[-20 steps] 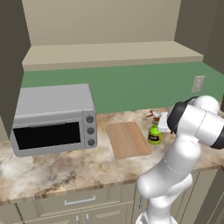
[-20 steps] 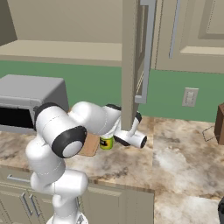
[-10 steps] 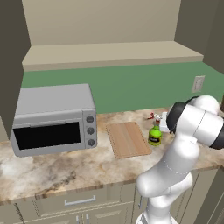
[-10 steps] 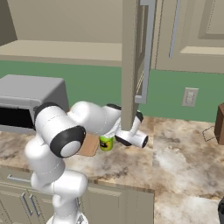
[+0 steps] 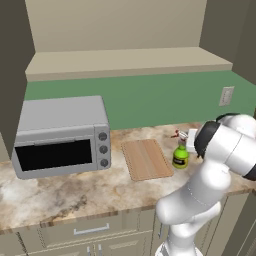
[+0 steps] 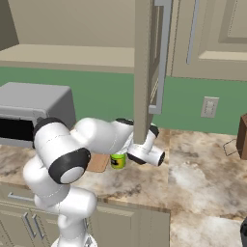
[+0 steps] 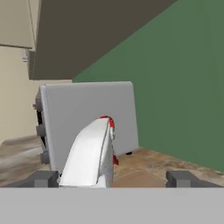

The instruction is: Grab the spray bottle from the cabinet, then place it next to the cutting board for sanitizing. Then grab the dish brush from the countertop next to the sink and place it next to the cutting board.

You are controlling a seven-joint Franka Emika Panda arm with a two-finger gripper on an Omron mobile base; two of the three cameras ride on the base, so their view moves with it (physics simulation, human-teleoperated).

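Toaster oven [image 5: 62, 135] sits at the left end of the countertop [image 5: 65, 192], with the cutting board [image 5: 147, 158] lying flat just to its right. Next along, the spray bottle [image 5: 180, 154] stands upright on the stone just off the board's right edge, its white and red trigger head [image 7: 92, 151] rising between my fingertips [image 7: 41, 178]. My gripper [image 7: 111, 178] is spread wide around that head, the left finger right up against it but the right one clear, so I am not holding the bottle.
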